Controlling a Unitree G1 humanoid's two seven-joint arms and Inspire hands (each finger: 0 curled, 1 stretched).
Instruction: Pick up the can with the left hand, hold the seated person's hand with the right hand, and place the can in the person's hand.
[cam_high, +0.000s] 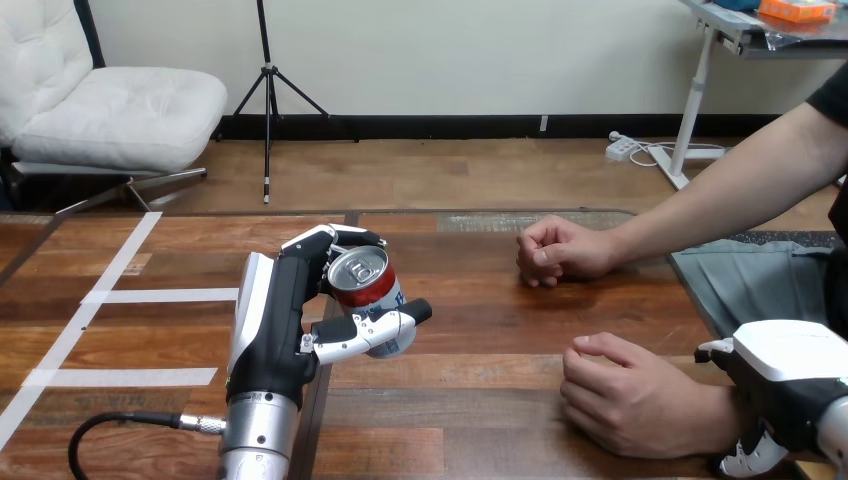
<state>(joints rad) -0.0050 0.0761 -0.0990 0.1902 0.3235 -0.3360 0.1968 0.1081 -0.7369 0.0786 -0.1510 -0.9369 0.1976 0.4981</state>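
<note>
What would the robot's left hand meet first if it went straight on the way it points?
Probably nothing: the left hand, curled round the can, points across bare table; the person's farther hand lies off to its right.

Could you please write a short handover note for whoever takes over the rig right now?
Left robot hand: shut on the can, left of the table's middle.
Right robot hand: beside the wrist of the person's nearer hand; I cannot tell whether it holds it.
Done: can grasped.
Left: secure the person's nearer hand, which rests curled and knuckles up, then place the can in it.
</note>
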